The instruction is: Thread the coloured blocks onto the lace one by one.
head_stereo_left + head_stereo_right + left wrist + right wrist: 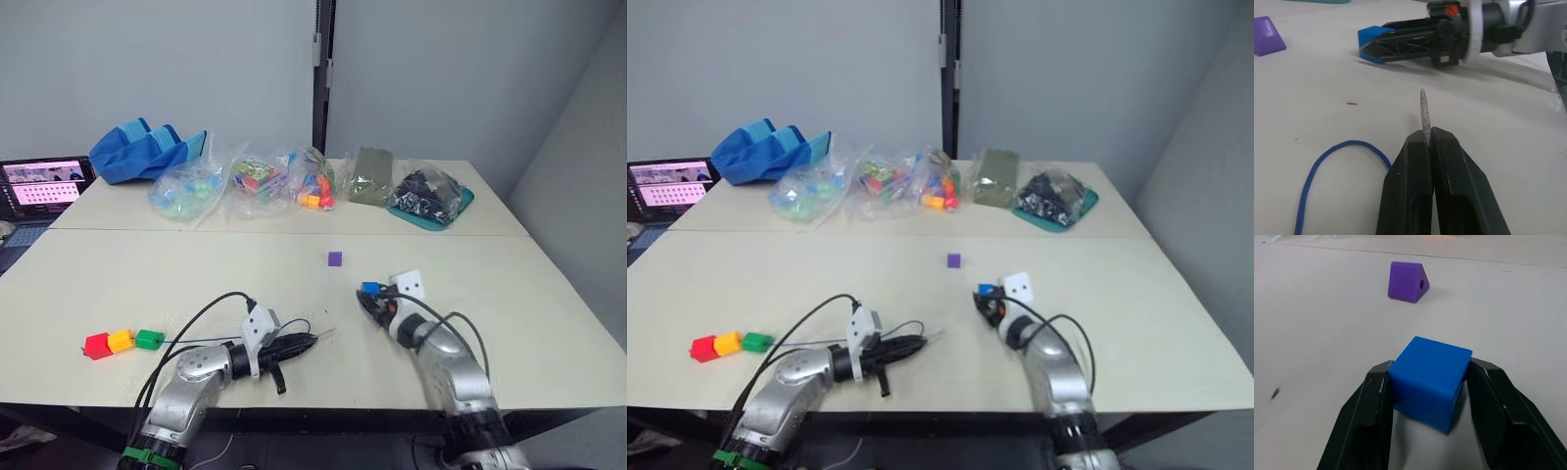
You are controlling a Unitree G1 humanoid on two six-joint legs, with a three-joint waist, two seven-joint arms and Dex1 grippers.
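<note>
The blue block (1431, 379), squeezed in the right pincer (373, 294) mid-frame, should turn its hole toward the lace tip (1424, 112) pinched by the left pincer (310, 342), then slide on slowly.

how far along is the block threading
Done, apparently: red, orange-yellow and green blocks sit in a row at the lace's far end. In hand: the right gripper holds the blue block; the left gripper pinches the lace tip. Left: the purple block, loose on the table.
</note>
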